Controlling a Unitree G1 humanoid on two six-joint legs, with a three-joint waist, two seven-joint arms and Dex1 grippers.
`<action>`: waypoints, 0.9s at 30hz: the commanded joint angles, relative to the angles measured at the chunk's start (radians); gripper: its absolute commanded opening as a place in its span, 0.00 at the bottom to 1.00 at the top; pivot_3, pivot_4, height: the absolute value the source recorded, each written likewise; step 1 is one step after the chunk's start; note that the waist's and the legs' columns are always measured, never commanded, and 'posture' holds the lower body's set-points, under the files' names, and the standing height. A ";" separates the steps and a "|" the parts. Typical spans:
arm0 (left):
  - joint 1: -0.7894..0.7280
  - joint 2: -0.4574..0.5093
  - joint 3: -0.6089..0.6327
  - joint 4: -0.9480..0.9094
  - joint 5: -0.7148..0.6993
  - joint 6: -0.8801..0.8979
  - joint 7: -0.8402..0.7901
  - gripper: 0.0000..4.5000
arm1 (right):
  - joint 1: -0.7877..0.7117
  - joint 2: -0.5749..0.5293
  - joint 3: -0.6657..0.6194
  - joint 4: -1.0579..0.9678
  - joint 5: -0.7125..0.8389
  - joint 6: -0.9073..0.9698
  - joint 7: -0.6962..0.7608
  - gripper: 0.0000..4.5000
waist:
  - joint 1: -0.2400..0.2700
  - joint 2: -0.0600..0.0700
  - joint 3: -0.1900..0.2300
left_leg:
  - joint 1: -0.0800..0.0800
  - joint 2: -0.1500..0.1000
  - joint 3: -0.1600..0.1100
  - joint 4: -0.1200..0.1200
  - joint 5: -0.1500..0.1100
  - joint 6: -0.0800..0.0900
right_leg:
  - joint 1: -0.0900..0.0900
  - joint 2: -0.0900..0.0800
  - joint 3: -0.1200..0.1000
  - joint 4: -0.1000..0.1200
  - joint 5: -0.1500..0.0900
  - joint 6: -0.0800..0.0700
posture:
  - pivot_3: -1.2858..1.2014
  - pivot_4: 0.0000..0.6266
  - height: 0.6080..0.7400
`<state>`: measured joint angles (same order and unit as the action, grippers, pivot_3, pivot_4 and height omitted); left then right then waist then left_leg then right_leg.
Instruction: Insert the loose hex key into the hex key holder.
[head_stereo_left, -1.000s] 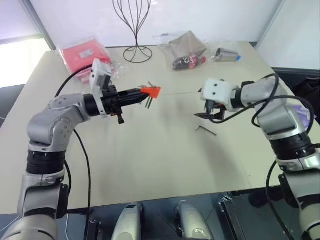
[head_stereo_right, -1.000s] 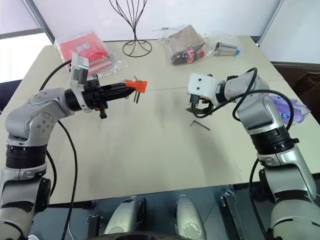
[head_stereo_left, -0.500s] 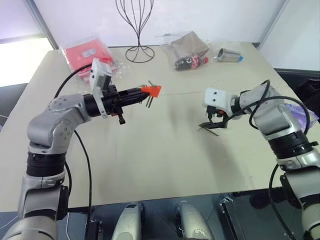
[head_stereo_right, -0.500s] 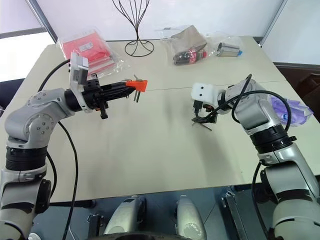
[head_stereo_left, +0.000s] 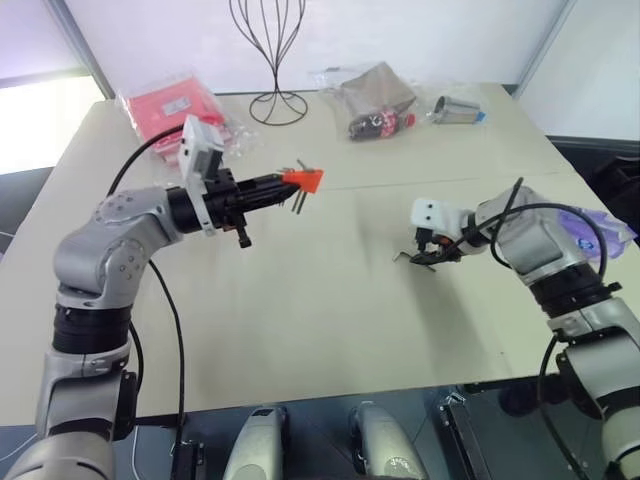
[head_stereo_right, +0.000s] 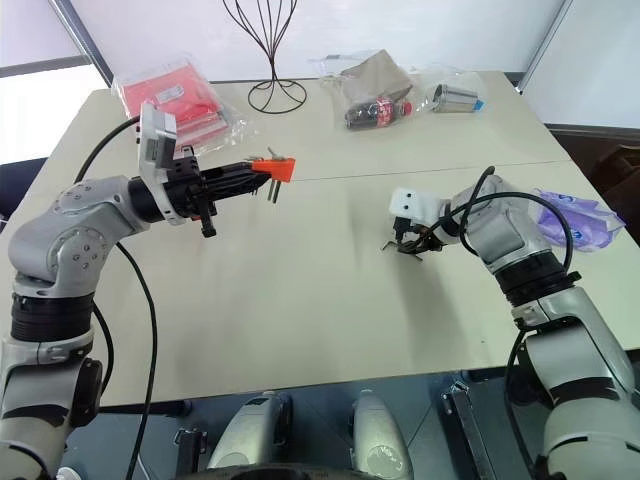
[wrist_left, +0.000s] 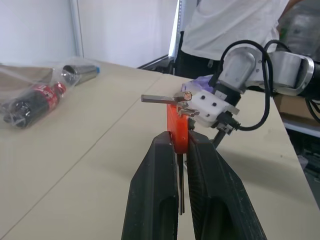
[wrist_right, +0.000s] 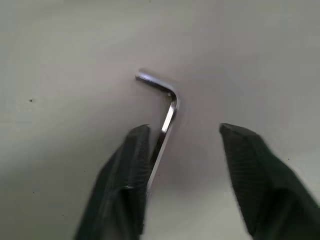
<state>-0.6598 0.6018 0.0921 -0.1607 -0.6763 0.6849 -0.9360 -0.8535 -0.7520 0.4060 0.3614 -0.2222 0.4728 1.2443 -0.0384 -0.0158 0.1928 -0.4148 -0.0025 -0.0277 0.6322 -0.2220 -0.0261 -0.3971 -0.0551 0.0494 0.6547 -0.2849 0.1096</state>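
The hex key holder (head_stereo_left: 303, 180) is a small orange block with short dark keys sticking out, held level above the table with my left gripper (head_stereo_left: 286, 184) shut on it. In the left wrist view the holder (wrist_left: 177, 125) is clamped between the two black fingers (wrist_left: 157, 190). The loose hex key (wrist_right: 166, 116), a thin L-shaped rod, lies flat on the beige table (head_stereo_left: 300, 300). My right gripper (wrist_right: 184, 132) points down over it, open, with the key's long leg between the fingers, right beside one finger (wrist_right: 131, 165). From the head, the right gripper (head_stereo_left: 430, 258) is low at the table's right.
A black wire stand (head_stereo_left: 272, 60), red packets in clear plastic (head_stereo_left: 165, 105), a bag with a bottle (head_stereo_left: 378, 100) and a metal cup (head_stereo_left: 455, 110) line the far edge. A purple pack (head_stereo_left: 590, 225) lies at the right edge. A person (wrist_left: 235, 25) stands beyond the table.
My right gripper has come down to the table over the loose hex key, and its fingers have drawn closer together. The left gripper with the holder has stayed put.
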 joint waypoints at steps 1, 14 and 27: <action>0.002 0.011 0.028 -0.035 -0.009 -0.018 0.008 0.00 | -0.023 0.005 0.004 0.030 -0.010 -0.018 0.010 0.10 | 0.000 0.000 0.000 | 0.000 0.000 0.000 0.000 0.000 0.000 | 0.000 0.000 0.000 0.000 0.000 0.000 | 0.52 0.24 1.00; 0.013 0.012 0.032 -0.052 -0.018 -0.017 0.027 0.00 | -0.028 0.063 -0.092 0.014 0.049 -0.061 -0.093 0.00 | -0.004 -0.001 0.000 | 0.001 0.000 0.000 0.001 0.000 0.000 | 0.001 0.000 0.000 0.000 0.000 0.000 | 0.52 0.24 1.00; -0.035 -0.025 0.021 0.004 0.016 -0.066 0.053 0.00 | -0.096 0.455 -0.598 -0.277 0.488 0.075 -0.636 0.00 | 0.015 0.000 0.000 | -0.007 0.002 -0.001 0.000 0.001 -0.001 | -0.007 0.001 0.000 0.003 0.000 0.000 | 0.52 0.24 1.00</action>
<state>-0.6703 0.5768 0.0945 -0.1470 -0.6628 0.6482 -0.8856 -0.9178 -0.3089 -0.1394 0.1599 0.1948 0.5059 0.6486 -0.0231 -0.0160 0.1927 -0.4215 -0.0011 -0.0287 0.6327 -0.2212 -0.0277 -0.4044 -0.0544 0.0498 0.6581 -0.2847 0.1096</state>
